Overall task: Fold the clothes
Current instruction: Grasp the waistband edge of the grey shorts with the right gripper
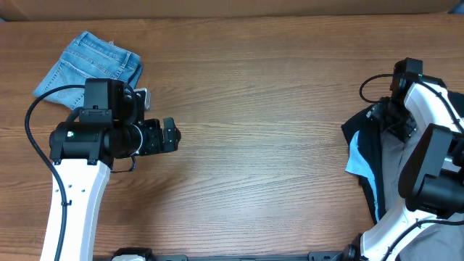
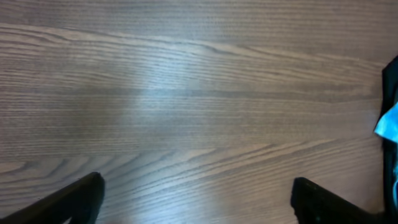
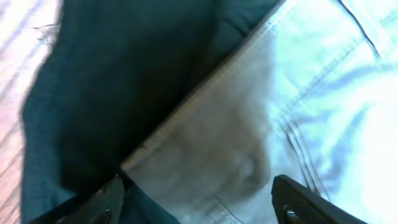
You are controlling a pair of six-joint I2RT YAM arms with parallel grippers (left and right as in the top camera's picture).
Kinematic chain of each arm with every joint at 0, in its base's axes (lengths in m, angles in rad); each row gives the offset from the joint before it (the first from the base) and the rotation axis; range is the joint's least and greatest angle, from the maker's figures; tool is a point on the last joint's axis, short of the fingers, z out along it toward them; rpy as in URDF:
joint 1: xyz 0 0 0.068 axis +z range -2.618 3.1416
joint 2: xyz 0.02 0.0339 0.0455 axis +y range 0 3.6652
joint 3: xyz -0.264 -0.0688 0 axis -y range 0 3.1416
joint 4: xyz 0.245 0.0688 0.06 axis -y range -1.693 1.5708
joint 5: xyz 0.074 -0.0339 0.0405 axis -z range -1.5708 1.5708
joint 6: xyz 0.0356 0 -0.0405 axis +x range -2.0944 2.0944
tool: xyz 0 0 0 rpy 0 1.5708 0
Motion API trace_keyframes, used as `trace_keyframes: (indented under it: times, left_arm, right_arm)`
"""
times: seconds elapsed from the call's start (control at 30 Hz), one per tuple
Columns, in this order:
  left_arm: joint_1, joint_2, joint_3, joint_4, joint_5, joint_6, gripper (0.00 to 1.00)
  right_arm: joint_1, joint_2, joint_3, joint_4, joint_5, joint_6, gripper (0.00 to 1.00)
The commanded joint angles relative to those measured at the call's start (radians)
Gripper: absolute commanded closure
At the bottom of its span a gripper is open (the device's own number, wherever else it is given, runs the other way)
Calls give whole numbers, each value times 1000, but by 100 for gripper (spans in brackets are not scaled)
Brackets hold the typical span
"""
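Note:
The grey-khaki shorts point(image 1: 390, 158) lie crumpled in a pile at the table's right edge, partly on top of a black garment point(image 1: 366, 134), with a light blue piece point(image 1: 357, 156) at their left. In the right wrist view the shorts point(image 3: 261, 106) fill the right side, with stitched seams showing, and the dark garment point(image 3: 118, 81) lies at their left. My right gripper point(image 3: 199, 183) is open just above the shorts' fabric; overhead it point(image 1: 386, 116) is over the pile's top. My left gripper point(image 1: 172, 135) is open and empty over bare wood, its fingers point(image 2: 198, 183) spread wide.
A folded blue denim pair point(image 1: 90, 65) lies at the back left corner, behind the left arm. The wooden table point(image 1: 254, 145) stretches between the arms. The pile's edge shows at the right of the left wrist view point(image 2: 389, 124).

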Motion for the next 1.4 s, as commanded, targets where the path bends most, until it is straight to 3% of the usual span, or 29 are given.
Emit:
trace_keyframes:
  times: [0.0,0.17,0.37,0.5,0.6,0.77,1.03,1.13,1.27,1.37]
  left_arm:
    - [10,-2,23,-14,21,50,11]
    - [10,-35,24,-21,21,53,20]
    - [10,-122,24,-15,21,57,21]
    - [10,-184,24,-8,21,66,20]
    - [10,-222,24,1,21,68,16]
    - [10,-253,24,1,20,68,14]
    - [10,-253,24,1,21,68,14]
    - [10,-253,24,-1,21,67,14]
    - [10,-253,24,-10,21,67,14]
    - [10,-253,24,-15,21,67,15]
  right_arm:
    - [-2,10,-6,27,-58,-64,19]
    - [-2,10,-6,49,-50,-62,19]
    - [-2,10,-6,61,92,0,17]
    - [-2,10,-6,132,-147,-188,11]
    - [-2,10,-6,127,-163,-145,14]
    - [-2,10,-6,56,3,-31,18]
    - [-8,11,-51,63,48,-25,21]
    - [-8,11,-62,71,72,-23,28]
    - [-9,11,-62,71,111,-2,28]
    - [-10,11,-62,66,138,21,35]
